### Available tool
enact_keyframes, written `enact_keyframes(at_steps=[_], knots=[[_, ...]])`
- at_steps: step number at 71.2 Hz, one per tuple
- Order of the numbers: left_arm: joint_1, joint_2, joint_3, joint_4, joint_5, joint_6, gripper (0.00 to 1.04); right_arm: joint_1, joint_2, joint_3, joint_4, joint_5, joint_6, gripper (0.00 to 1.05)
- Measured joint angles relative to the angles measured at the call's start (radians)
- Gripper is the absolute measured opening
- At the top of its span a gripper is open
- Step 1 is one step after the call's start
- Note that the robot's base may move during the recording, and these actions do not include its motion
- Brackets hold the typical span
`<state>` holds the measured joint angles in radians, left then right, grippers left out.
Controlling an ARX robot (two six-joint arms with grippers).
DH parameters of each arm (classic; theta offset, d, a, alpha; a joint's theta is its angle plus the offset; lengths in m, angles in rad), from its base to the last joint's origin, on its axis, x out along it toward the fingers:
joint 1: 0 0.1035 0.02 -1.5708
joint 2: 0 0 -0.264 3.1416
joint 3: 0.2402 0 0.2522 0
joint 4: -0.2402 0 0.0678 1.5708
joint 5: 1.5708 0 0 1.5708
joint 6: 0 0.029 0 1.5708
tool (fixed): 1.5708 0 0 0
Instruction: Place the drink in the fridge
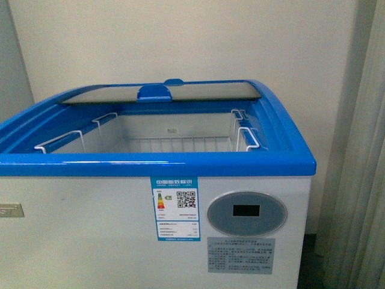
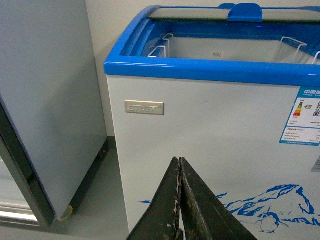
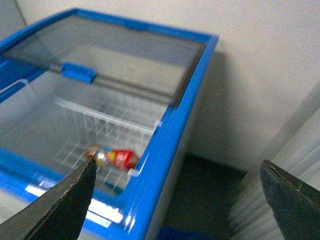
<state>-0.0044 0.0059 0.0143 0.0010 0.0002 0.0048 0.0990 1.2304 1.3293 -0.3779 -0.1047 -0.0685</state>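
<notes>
Drink (image 3: pixel 114 157) lies on its side in the white wire basket (image 3: pixel 102 120) inside the fridge (image 1: pixel 180 164), close to the blue rim on the side toward the wall corner; its red wrapper faces up and the picture is too blurred to read anything on it. In the front view the bottle does not show, only the basket's wire edges and the open top, with the glass lid (image 1: pixel 162 92) slid to the back and its blue handle (image 1: pixel 154 92) in the middle.

Right claw (image 3: pixel 177 195) hangs above and outside the fridge's corner, looking down into it, its two dark fingers (image 3: pixel 60 205) spread wide apart with nothing between them. It is well apart from the drink.

Left claw (image 2: pixel 180 200) is held low in front of the fridge's white front wall, pointing at it, fingers pressed together and empty. A grey upright cabinet (image 2: pixel 45 100) stands just beside the fridge in that view.
</notes>
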Motion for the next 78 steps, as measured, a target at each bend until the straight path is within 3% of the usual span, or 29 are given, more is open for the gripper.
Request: enact_keyframes(at_steps=[2, 5, 9, 17, 23, 35, 78], knots=[[0.000, 0.000, 0.000, 0.000, 0.000, 0.000, 0.03, 0.002, -0.091, -0.117, 0.004, 0.022, 0.021, 0.96], [0.000, 0.000, 0.000, 0.000, 0.000, 0.000, 0.03, 0.015, -0.237, -0.319, 0.182, 0.148, 0.034, 0.87], [0.000, 0.000, 0.000, 0.000, 0.000, 0.000, 0.03, 0.018, -0.399, -0.498, 0.326, 0.209, 0.045, 0.77], [0.000, 0.000, 0.000, 0.000, 0.000, 0.000, 0.03, 0.004, -0.650, -0.754, 0.421, 0.205, 0.054, 0.56], [0.000, -0.002, 0.000, 0.000, 0.000, 0.000, 0.03, -0.053, -0.709, -0.836, 0.457, 0.122, 0.054, 0.42], [0.000, -0.002, 0.000, 0.000, 0.000, 0.000, 0.03, -0.096, -0.784, -1.039, 0.514, 0.107, 0.053, 0.02], [0.000, -0.002, 0.000, 0.000, 0.000, 0.000, 0.03, -0.097, -0.978, -1.241, 0.539, 0.104, 0.058, 0.03]])
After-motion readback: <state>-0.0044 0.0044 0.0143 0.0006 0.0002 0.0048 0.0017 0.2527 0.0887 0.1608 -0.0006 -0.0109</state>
